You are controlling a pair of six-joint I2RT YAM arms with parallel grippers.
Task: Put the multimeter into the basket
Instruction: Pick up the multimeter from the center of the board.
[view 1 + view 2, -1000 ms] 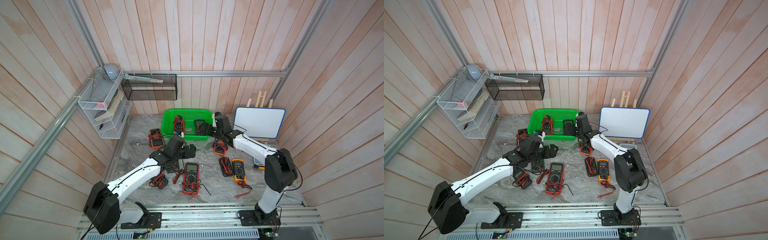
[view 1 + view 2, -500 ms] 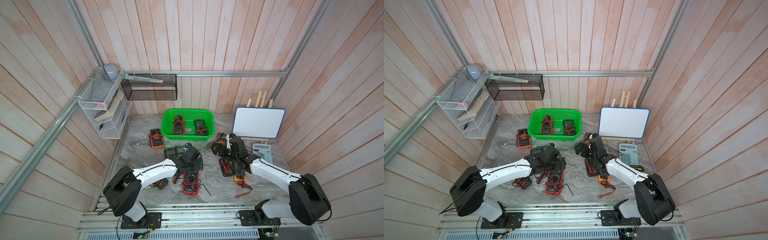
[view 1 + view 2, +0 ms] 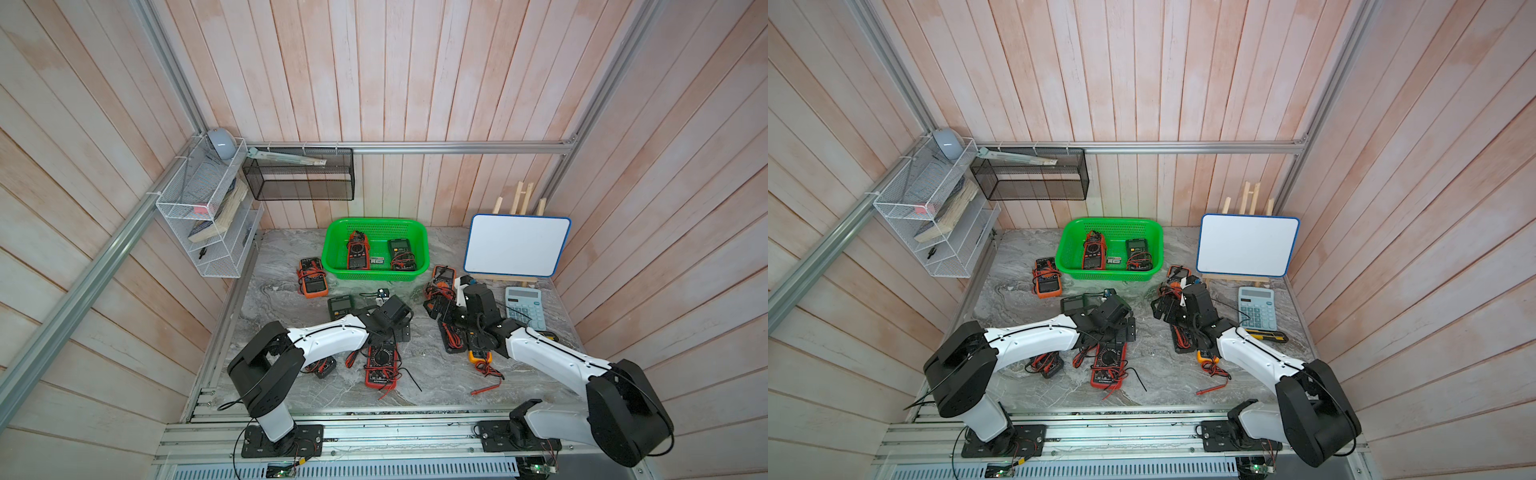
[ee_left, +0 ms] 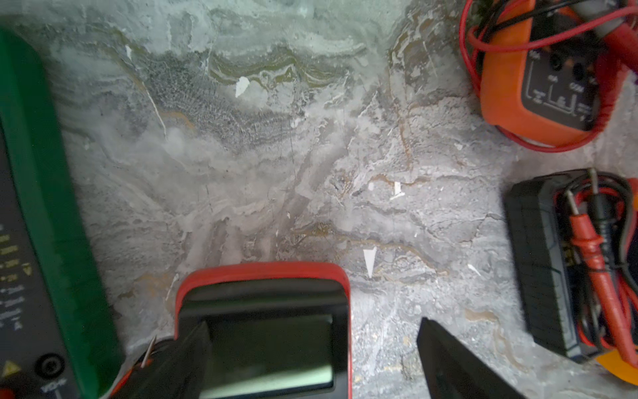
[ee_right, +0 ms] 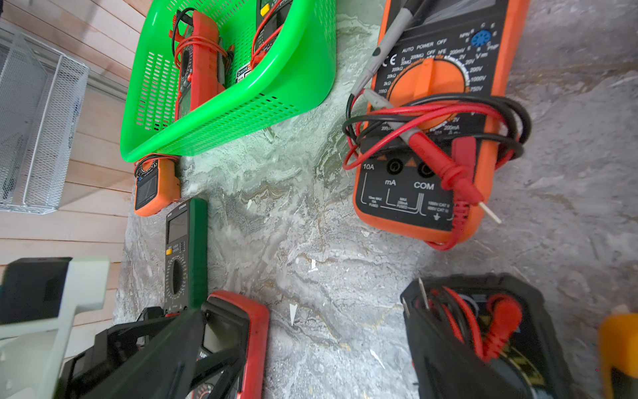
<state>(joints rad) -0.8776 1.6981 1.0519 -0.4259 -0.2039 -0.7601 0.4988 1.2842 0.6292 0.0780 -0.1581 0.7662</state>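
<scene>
Hovering left gripper [image 4: 312, 362]: jaws wide apart and holding nothing. It hangs low over the screen end of the red meter [image 3: 381, 365], and in the wrist view one finger [image 4: 188, 355] crosses the screen's corner.
Right gripper [image 5: 303, 359]: jaws spread and empty, low above the table [image 3: 282, 299], between the orange meter [image 5: 435, 131] and the black meter [image 5: 483, 331].
Basket [image 3: 376, 221]: upright at the back of the table, seen in both top views.
In basket: a clamp meter [image 3: 358, 255] and a dark meter [image 3: 401, 253] lie side by side, each with leads wrapped round it.
Outside basket, left: the other orange meter [image 3: 312, 277] lies just beside the basket's left end. The green meter [image 3: 340, 306] is near the left gripper, and the red meter lies flat, face up, with loose leads round it.
Outside basket, right: the orange meter lies near the basket's right corner. The black meter and the yellow meter [image 3: 480, 355] sit close together, partly under the right arm.
Right edge: the whiteboard [image 3: 517, 245] stands on its easel, with the calculator [image 3: 524, 307] flat in front of it.
</scene>
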